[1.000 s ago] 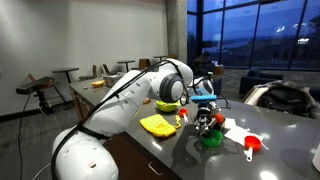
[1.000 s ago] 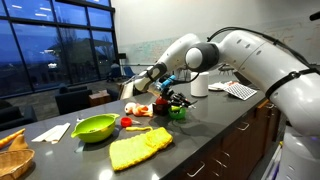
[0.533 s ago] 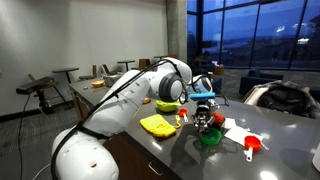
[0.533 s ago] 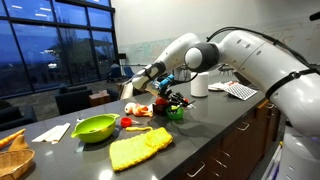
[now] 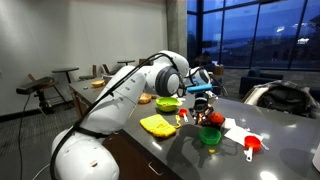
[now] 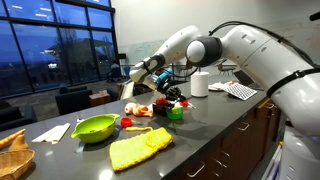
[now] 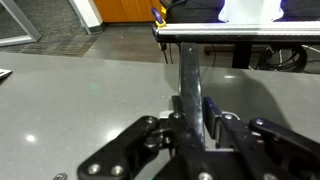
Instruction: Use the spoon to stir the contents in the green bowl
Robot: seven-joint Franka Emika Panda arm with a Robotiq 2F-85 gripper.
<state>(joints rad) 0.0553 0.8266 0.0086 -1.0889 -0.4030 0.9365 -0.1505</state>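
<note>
One arm, one tool. Nearest in an exterior view is the yellow cloth (image 5: 157, 125), lying flat on the counter (image 5: 172, 152) and out of play. At 3 o'clock of the cloth sits the green bowl (image 5: 210, 137), upright and apart from it. At 4 o'clock of that bowl is the red measuring cup (image 5: 252, 147), clear of the work.

At 12 o'clock over the bowl hangs the gripper (image 5: 203, 108), tilted well away from straight down. In the wrist view the fingers (image 7: 214, 115) are drawn in narrow and pinch the spoon (image 7: 191, 85). Its shaft runs to 12 o'clock, away from the camera. Gripping up the shaft keeps the fingers out of the bowl.

I can't tell whether the spoon tip is inside the bowl or just above it; it's too small in both exterior views. The bowl's contents aren't readable either.

Further back, at 10 o'clock, is the lime bowl (image 5: 167, 103), well apart, so the target isn't ambiguous.

My read: the spoon is being lifted away from the bowl. Stirring needs small circles at low force, since a light bowl could skid or tip.
</note>
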